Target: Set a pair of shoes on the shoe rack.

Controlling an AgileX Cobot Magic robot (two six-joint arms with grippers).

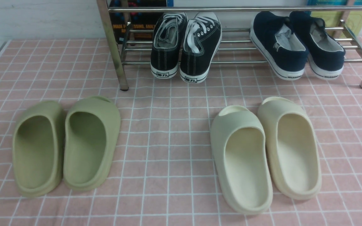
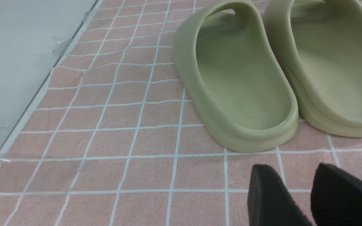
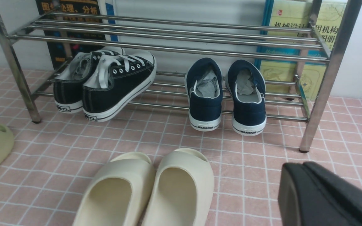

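The pair of shoes, navy slip-ons with white soles, stands side by side on the lower bars of the shoe rack at its right end. Their toes point to the wall and their heels overhang the front bar. One shoe is left of the other; the right wrist view shows both under the rack's upper bars. My right gripper is shut on nothing, high over the pink cloth in front of the rack's right post. My left gripper is open and empty, just in front of the green slides.
Black lace-up sneakers sit on the rack's left half. Green slides lie front left and cream slides front right on the pink checked cloth. Books lean behind the rack. The cloth's left edge meets a pale surface.
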